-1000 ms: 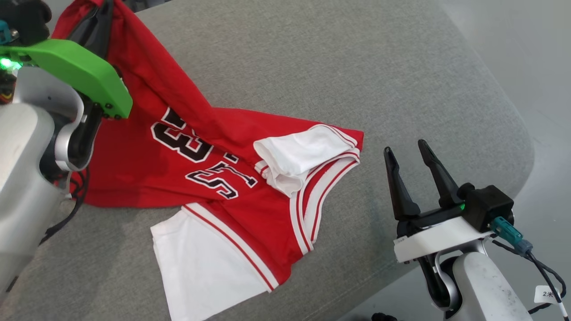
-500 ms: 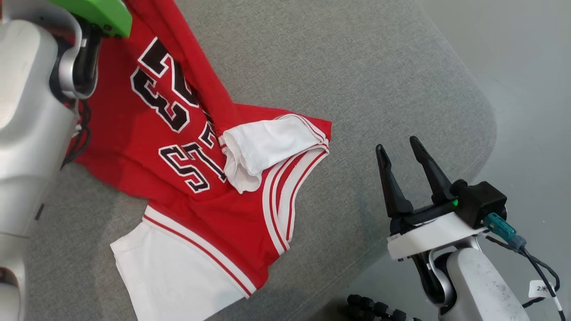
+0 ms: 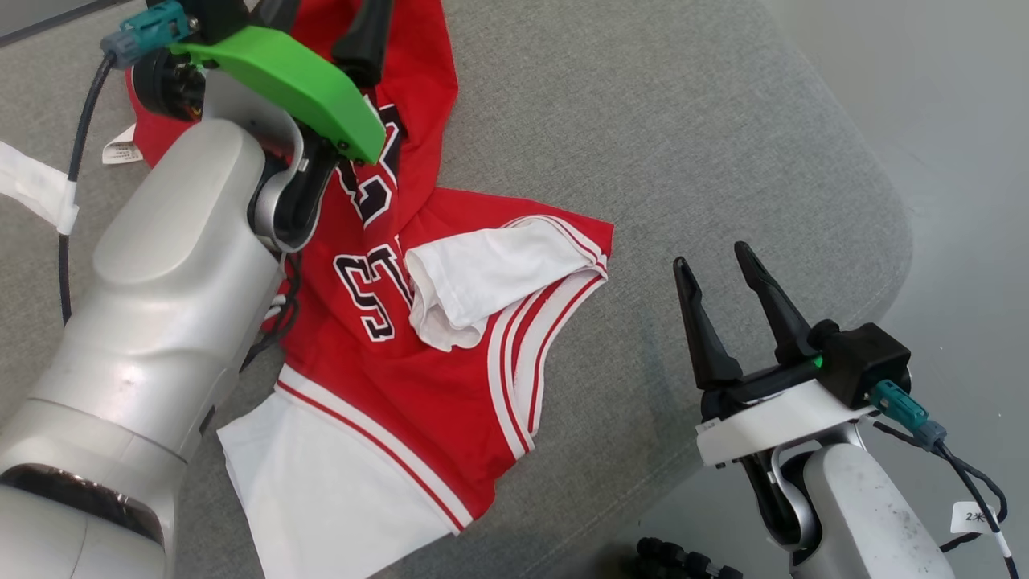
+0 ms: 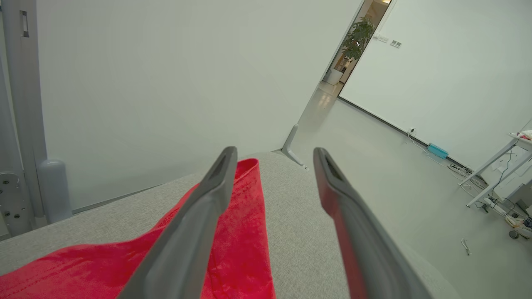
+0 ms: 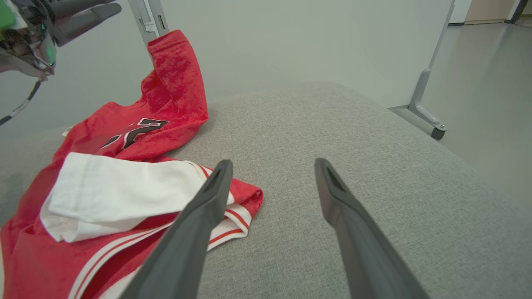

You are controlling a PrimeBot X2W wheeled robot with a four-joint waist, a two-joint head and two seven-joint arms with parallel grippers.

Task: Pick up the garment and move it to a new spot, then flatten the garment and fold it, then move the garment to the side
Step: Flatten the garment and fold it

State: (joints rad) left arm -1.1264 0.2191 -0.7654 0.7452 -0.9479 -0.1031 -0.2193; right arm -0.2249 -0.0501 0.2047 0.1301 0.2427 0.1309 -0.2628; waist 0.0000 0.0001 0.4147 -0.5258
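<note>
The garment [image 3: 418,378] is a red jersey with black numbers, white trim and white sleeves, lying crumpled on the grey cushion [image 3: 643,121]. My left gripper [image 3: 321,20] hovers over its far end with the jaws spread apart. In the left wrist view that gripper [image 4: 274,151] is open and holds nothing, and red cloth [image 4: 241,232] lies under its left finger. A strip of the garment [image 5: 174,70] still stands up near the left gripper [image 5: 83,12]. My right gripper [image 3: 712,257] is open to the right of the garment, above the cushion's edge [image 5: 274,162].
The cushion's rounded edge drops to pale floor [image 3: 965,121] on the right. A black beaded object [image 3: 683,559] sits low by the right arm. A metal partition foot [image 5: 428,112] stands past the cushion's far corner. Bare cushion stretches right of the garment.
The left gripper has opened and let go of the garment's far end. The left arm has moved right in the head view, so it now shows more fully. The right gripper stays open.
</note>
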